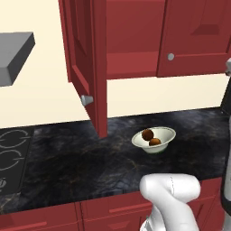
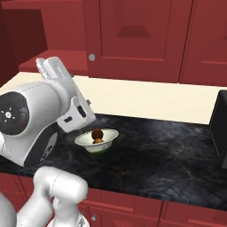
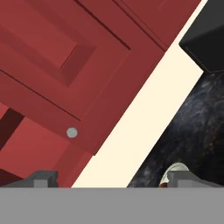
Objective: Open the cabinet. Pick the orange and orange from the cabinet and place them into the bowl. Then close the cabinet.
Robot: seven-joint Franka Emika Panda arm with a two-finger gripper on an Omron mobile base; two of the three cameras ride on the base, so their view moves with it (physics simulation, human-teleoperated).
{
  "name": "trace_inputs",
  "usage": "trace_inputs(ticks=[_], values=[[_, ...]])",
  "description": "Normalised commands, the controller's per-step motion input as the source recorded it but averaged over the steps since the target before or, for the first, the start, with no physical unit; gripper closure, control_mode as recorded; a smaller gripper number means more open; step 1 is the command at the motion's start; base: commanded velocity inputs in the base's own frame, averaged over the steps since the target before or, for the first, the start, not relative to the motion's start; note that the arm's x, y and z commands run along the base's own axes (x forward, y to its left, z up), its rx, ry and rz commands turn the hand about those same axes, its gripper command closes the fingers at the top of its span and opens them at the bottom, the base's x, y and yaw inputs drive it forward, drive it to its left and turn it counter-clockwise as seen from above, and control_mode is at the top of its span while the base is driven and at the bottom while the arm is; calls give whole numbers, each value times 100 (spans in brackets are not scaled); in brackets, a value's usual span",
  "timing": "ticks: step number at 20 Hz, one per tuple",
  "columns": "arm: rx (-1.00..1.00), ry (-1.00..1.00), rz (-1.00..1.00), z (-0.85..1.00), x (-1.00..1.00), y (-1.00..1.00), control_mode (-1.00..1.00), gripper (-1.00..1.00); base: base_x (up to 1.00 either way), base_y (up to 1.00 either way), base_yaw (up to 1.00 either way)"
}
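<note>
My gripper (image 3: 110, 180) is wide open and holds nothing. Both oranges (image 1: 147, 134) sit in the bowl (image 1: 164, 133) on the dark counter (image 1: 81, 162). The cabinet (image 1: 135, 36) above has its left door (image 1: 85, 58) swung open.

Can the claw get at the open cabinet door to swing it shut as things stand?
Probably yes. The claw is open and empty, both oranges lie in the bowl, and the open cabinet door juts over the counter with nothing against it.
</note>
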Motion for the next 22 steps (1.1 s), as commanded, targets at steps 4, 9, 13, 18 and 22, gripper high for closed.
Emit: trace_inputs(ticks=[4, 9, 13, 18, 22], values=[[0, 5, 0, 0, -35, 50, -100, -100, 0, 0, 0], [0, 8, -1, 0, -30, 39, -100, -100, 0, 0, 0], [0, 6, -1, 0, -33, 40, -100, -100, 0, 0, 0], [0, 2, -1, -2, -31, 44, -100, -100, 0, 0, 0], [0, 0, -2, -17, -9, 52, -100, -100, 0, 0, 0]])
